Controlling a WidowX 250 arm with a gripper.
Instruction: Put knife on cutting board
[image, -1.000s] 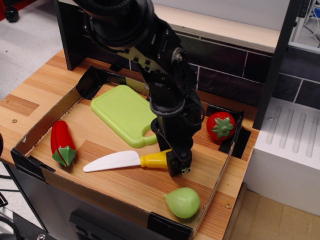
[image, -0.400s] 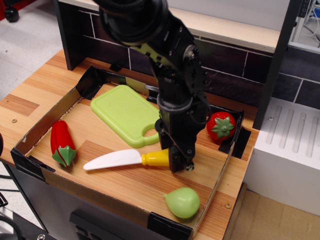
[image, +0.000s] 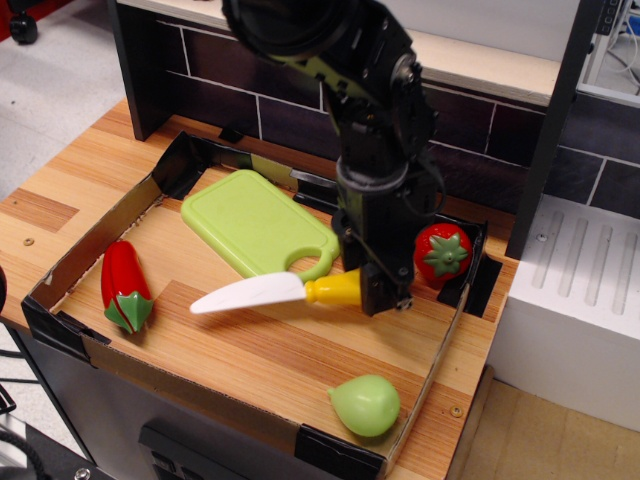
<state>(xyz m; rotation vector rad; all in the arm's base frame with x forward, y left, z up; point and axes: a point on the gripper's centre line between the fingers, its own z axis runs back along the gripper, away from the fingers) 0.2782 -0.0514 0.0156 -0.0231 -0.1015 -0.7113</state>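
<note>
Yellow-handled knife hangs level in the tool's closed grip, blade beside the cutting board.

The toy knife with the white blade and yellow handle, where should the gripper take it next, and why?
Probably carry it up and to the left until it is over the light green plastic cutting board, then lower it. The gripper holds the white-bladed, yellow-handled toy knife by its handle, and the blade appears raised off the wooden tray floor, lying just in front of the board's near edge.
</note>
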